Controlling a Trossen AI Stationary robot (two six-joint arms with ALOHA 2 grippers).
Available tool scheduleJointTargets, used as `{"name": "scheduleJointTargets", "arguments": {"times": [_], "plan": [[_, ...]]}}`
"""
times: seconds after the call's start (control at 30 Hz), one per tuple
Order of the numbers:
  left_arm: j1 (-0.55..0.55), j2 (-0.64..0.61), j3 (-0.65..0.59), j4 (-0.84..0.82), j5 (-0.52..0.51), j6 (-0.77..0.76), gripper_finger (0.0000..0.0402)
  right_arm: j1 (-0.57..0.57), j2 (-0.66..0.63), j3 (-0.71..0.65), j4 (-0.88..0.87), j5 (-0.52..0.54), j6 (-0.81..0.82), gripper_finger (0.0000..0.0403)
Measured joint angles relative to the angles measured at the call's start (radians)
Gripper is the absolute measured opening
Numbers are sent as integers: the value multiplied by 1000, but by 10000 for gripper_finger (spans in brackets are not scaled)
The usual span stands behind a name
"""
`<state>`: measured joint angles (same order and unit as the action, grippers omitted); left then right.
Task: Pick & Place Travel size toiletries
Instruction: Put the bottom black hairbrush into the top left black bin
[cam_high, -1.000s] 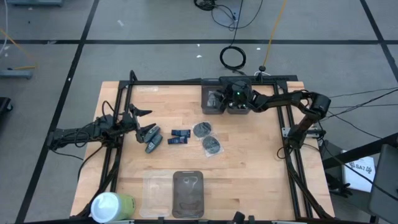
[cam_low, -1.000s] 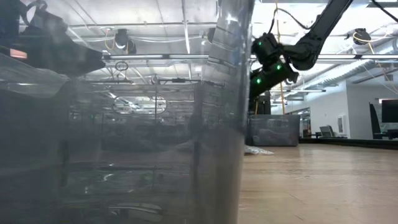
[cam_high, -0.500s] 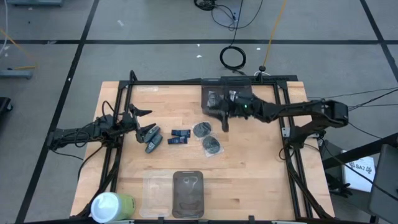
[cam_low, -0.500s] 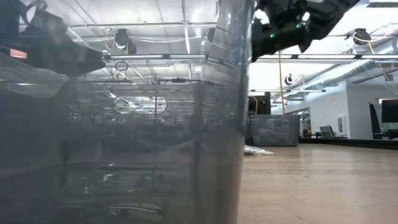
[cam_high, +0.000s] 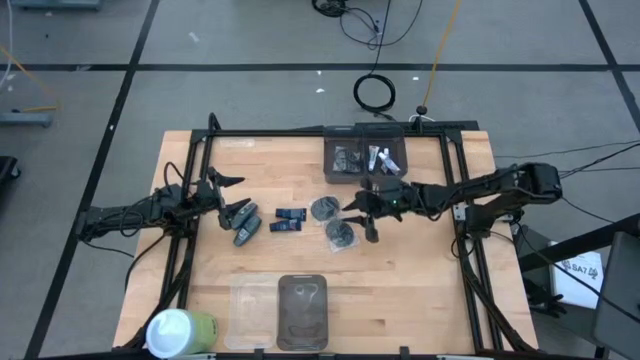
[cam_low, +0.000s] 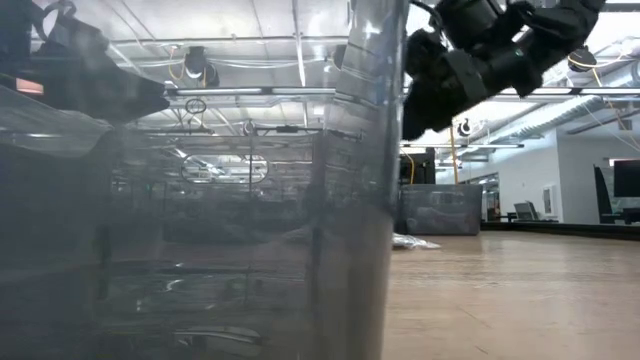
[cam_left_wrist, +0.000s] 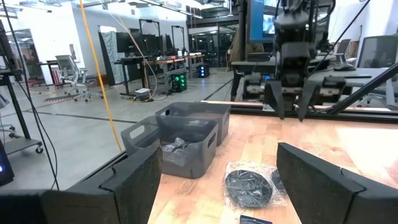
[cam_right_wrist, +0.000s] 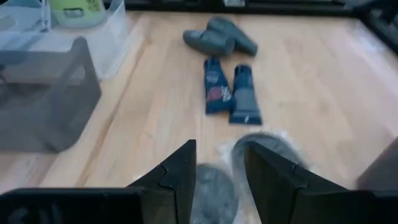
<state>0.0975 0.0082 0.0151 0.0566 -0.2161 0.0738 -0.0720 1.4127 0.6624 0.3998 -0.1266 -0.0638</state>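
Observation:
Toiletries lie on the wooden table: two dark round packets (cam_high: 325, 208) (cam_high: 342, 233), two dark blue packs (cam_high: 288, 220) and grey oblong bottles (cam_high: 245, 226). My right gripper (cam_high: 361, 217) is open and hovers just right of the round packets, touching nothing. In the right wrist view the right gripper (cam_right_wrist: 221, 180) has the round packets (cam_right_wrist: 266, 146) between and beyond its fingers, then the blue packs (cam_right_wrist: 227, 92) and bottles (cam_right_wrist: 219, 38). My left gripper (cam_high: 234, 196) waits open near the table's left edge, beside the bottles.
Two dark bins (cam_high: 346, 162) (cam_high: 384, 160) stand at the far edge with small items inside. Near the front edge sit a clear bin (cam_high: 250, 310), a dark bin (cam_high: 303, 310) and the white-and-green cylinder (cam_high: 180, 330). The dark bin's wall (cam_low: 200, 200) fills much of the low view.
My right gripper has left its place over the far bins and travelled toward the near edge and slightly left, ending beside the round packets in the middle of the table. The left arm and the toiletries on the table have stayed put.

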Motion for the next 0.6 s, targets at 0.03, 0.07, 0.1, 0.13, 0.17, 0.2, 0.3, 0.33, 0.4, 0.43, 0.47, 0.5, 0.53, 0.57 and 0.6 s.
{"name": "scheduleJointTargets", "arguments": {"times": [0.03,0.07,0.1,0.13,0.17,0.2,0.3,0.33,0.4,0.43,0.47,0.5,0.53,0.57,0.6], "plan": [[0,0,0,0,0,0,310,3,7,-16,19,0,8,128],[0,0,0,0,0,0,310,6,20,-32,45,0,17,128],[0,0,0,0,0,0,310,9,30,-50,74,1,28,128],[0,0,0,0,0,0,310,13,41,-72,102,1,39,128],[0,0,0,0,0,0,310,18,56,-90,135,1,53,128],[0,0,0,0,0,0,310,23,77,-102,177,1,66,128],[0,0,0,0,2,0,310,44,127,-133,267,2,98,128],[0,0,0,0,2,0,310,51,142,-137,283,2,103,128],[0,0,0,0,2,0,310,66,173,-137,314,11,101,128],[0,0,0,0,3,0,310,74,183,-137,321,25,95,129],[0,0,0,0,3,0,310,79,192,-137,329,32,86,131],[0,0,0,0,3,0,310,84,200,-137,340,42,80,134],[0,0,0,0,3,0,310,89,205,-135,342,53,78,137],[0,0,0,0,3,0,310,90,208,-134,341,54,78,140],[0,0,0,0,3,0,310,91,211,-129,341,54,78,144]]}}
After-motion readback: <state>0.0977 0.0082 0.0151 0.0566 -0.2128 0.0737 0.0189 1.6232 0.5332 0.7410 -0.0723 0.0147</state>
